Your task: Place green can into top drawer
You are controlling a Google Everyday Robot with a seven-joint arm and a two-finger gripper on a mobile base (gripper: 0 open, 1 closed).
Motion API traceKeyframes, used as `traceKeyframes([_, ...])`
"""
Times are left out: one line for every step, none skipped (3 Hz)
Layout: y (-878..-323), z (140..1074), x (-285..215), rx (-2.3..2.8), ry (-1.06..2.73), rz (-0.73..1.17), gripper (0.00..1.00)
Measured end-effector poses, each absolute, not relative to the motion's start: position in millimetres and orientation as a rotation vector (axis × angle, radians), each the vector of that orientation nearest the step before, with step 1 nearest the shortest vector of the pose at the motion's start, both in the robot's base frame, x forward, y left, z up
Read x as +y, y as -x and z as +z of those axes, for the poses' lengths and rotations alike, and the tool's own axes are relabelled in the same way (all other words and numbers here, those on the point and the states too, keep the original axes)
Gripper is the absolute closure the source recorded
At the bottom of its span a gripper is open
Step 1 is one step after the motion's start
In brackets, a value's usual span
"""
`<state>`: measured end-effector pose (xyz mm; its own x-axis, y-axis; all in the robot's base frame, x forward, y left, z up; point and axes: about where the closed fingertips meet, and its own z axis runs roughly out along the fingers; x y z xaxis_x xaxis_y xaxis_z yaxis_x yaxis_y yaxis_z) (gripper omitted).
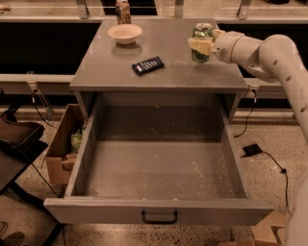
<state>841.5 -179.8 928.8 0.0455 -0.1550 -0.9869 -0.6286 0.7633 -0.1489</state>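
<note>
The green can (202, 34) is held just above the right side of the grey cabinet top (110, 72). My gripper (200, 46) reaches in from the right and is shut on the green can at mid-height; a pale finger (198, 45) crosses its front. The top drawer (159, 168) is pulled fully open below, its speckled floor bare, its black handle (159, 217) at the front centre. The can is behind and above the drawer's right rear corner.
On the cabinet top are a white bowl (124, 33), a black packet (147, 65) and a brownish container (122, 12) at the back. A cardboard box (65, 144) sits left of the drawer. A black adapter with cable (251, 150) lies on the floor at the right.
</note>
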Motion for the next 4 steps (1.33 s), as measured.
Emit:
traceKeyframes([-797.6,961.3,-155.8,1.436,0.76,0.395,1.0])
traceKeyframes([-759.2,982.4,-129.7,1.354,0.857,0.412,1.0])
traceKeyframes([-726.0,989.2,-107.5,1.276,0.943,0.456,1.0])
traceKeyframes([-709.6,954.0,-91.7,1.278,1.006,0.51,1.0])
